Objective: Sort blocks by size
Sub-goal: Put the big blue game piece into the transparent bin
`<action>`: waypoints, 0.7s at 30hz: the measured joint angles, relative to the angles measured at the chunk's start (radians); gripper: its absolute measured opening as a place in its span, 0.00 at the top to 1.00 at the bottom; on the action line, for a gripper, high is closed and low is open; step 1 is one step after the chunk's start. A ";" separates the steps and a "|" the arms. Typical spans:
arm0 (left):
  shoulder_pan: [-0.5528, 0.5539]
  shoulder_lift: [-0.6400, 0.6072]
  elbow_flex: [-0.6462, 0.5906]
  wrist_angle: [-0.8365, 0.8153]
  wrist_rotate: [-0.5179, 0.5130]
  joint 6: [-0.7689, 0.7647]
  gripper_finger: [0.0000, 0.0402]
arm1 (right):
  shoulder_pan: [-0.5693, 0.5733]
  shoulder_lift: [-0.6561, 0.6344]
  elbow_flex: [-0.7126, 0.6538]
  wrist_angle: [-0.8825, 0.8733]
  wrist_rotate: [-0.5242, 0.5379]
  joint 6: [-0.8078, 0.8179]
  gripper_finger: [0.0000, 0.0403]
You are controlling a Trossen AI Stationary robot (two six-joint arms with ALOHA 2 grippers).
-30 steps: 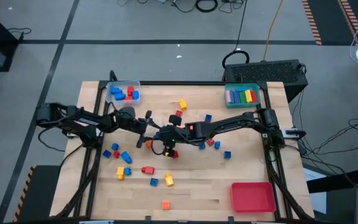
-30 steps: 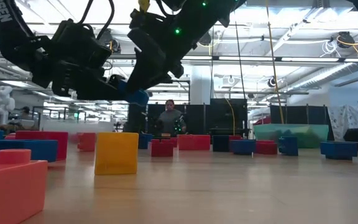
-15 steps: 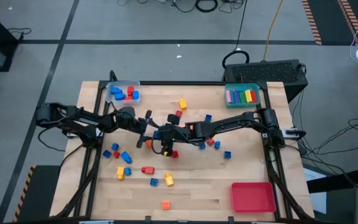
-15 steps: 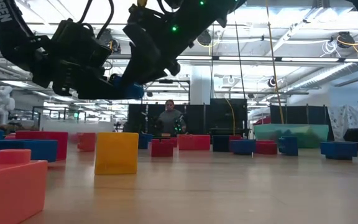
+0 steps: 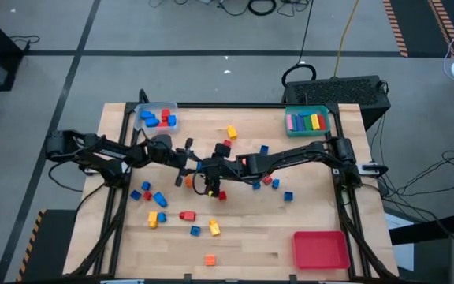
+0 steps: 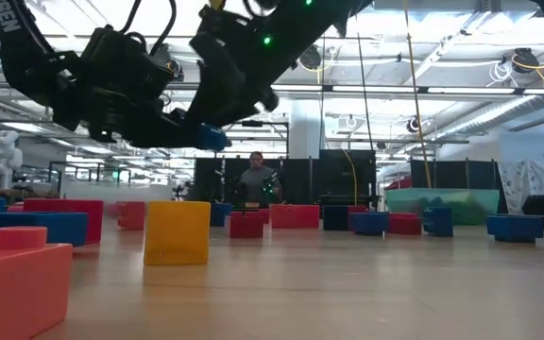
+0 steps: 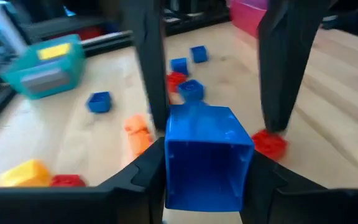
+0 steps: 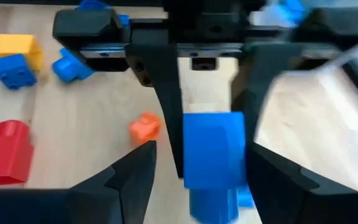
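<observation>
Wooden table [image 5: 243, 237] carried scattered blocks [image 5: 157, 218]. High view showed both arms meeting mid-table, hiding the handover. Left wrist view showed the left gripper [image 7: 207, 180] clamped on a blue block [image 7: 207, 152], square, studded, held above the table. Right wrist view: right gripper [image 8: 201, 171] spread wide, fingers flanking the block without touching.

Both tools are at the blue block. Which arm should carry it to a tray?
Left. The left tool is clamped on the blue block, while the right tool stands open around it. The clear tray holding similar blocks sits at the back-left corner, on the left arm's side.
</observation>
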 joint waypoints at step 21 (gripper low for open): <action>0.091 -0.028 0.000 -0.022 -0.127 -0.065 0.65 | 0.039 -0.116 -0.258 -0.086 0.138 0.148 0.47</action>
